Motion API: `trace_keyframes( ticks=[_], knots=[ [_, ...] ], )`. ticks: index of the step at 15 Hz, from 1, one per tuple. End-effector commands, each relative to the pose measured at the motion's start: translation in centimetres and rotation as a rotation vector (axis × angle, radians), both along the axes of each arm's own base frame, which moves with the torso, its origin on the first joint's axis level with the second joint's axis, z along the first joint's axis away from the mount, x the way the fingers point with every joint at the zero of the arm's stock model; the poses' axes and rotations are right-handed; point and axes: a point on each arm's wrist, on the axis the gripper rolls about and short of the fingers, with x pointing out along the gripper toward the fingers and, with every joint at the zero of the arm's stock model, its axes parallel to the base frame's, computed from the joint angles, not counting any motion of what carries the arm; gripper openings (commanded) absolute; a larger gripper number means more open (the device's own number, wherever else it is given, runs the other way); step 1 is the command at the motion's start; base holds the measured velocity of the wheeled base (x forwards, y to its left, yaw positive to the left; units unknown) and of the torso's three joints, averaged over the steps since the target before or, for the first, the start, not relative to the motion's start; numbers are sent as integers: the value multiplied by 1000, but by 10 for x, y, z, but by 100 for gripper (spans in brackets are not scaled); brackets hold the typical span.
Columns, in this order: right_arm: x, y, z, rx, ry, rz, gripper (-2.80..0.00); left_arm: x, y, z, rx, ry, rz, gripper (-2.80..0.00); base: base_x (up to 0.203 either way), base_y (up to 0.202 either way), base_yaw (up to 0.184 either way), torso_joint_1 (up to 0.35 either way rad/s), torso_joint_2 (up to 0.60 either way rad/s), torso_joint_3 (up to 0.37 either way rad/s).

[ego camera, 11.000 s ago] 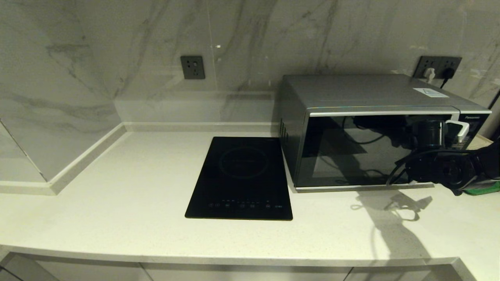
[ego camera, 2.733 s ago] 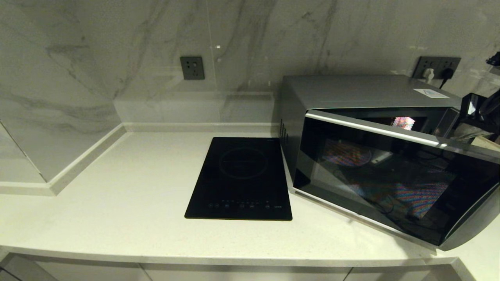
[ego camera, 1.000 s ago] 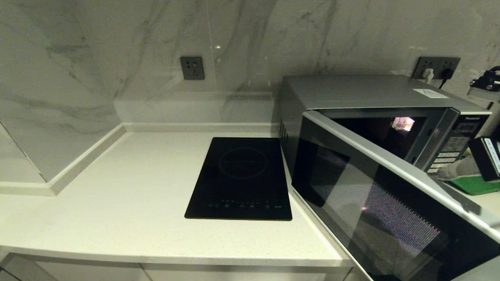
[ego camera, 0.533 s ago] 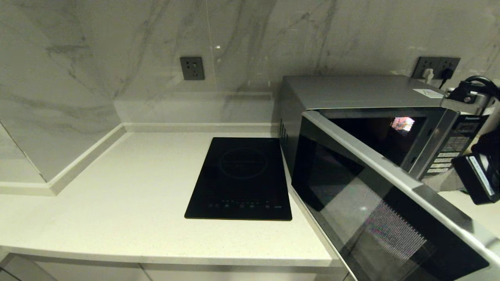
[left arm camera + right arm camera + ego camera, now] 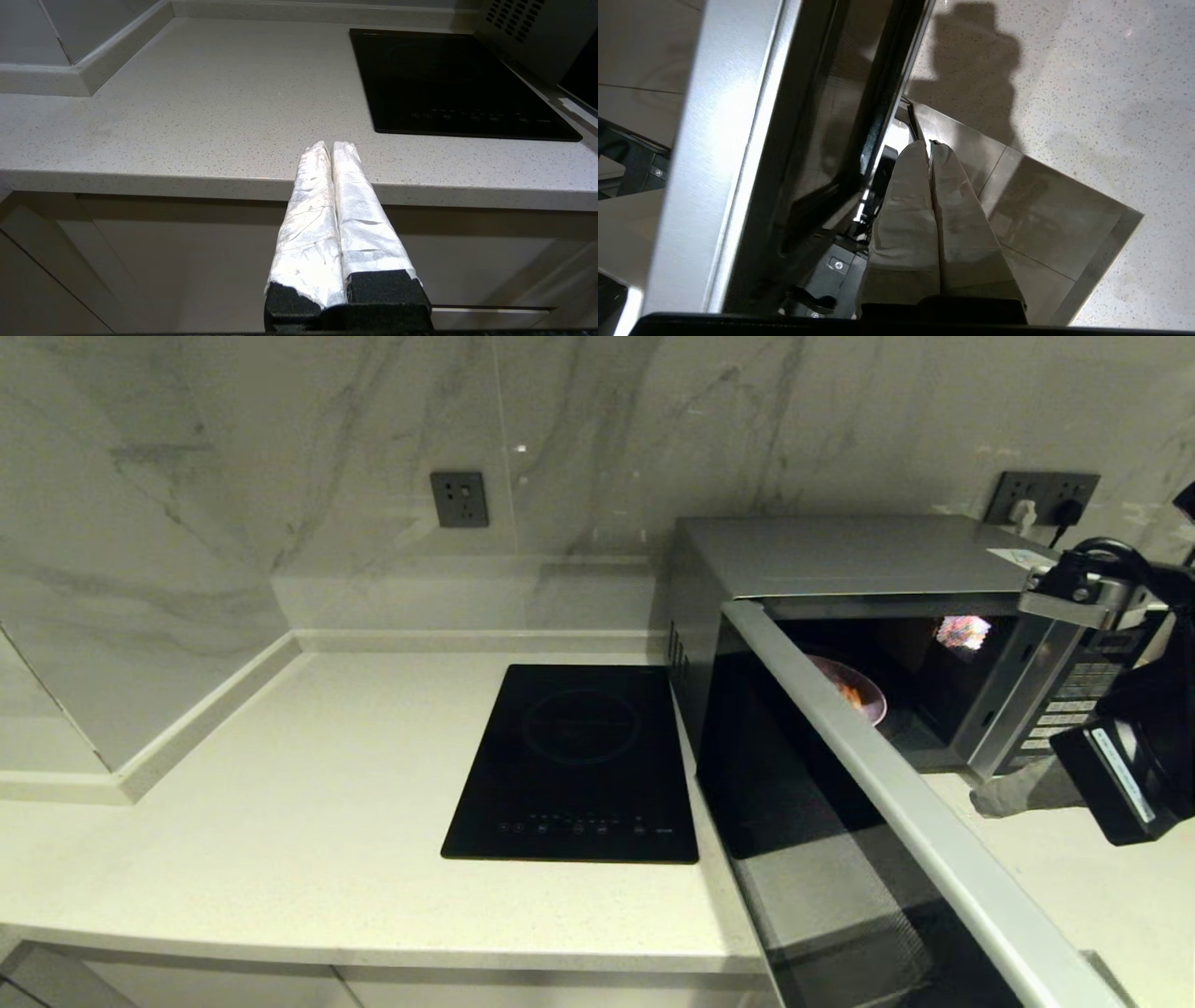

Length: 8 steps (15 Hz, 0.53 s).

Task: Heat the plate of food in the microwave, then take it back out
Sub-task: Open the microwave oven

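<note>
1. I have the boxy silver microwave [image 5: 840, 560] with its dark glass door [image 5: 840, 821] swung wide towards me, so the cavity is reachable from the front.
2. The round pale lilac plate of orange-yellow fries [image 5: 851, 693] sits inside the cavity, half hidden behind the door's silver top edge. I judge it is waiting to be lifted out.
3. My right gripper [image 5: 1004, 796] hangs just in front of the microwave's button panel, over the pale speckled counter [image 5: 280, 859], its wrapped fingers pressed together and holding nothing. That suits pushing a door, not gripping a plate.
4. The right wrist view adds what the head view lacks: the closed right gripper close beside the door's inner edge; whether they touch I cannot tell.
5. My left gripper [image 5: 332, 144], seen only by its wrist camera, is parked above the level of the counter, fingers closed and empty, facing the flat black induction hob [image 5: 458, 84].
</note>
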Motion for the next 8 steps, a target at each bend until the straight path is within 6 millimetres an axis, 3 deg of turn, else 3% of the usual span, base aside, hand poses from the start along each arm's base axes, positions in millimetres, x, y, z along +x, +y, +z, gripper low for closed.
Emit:
trace_keyframes(
  ticks=[1, 4, 8],
  knots=[
    [1, 2, -3, -6, 17, 4, -280, 0, 0, 0, -1, 0, 1, -280, 0, 0, 0, 0, 0, 0],
    [6, 4, -5, -6, 24, -56, -280, 0, 0, 0, -1, 0, 1, -280, 0, 0, 0, 0, 0, 0],
    [50, 20, -18, 64, -15, -527, -280, 0, 0, 0, -1, 0, 1, -280, 0, 0, 0, 0, 0, 0]
  ],
)
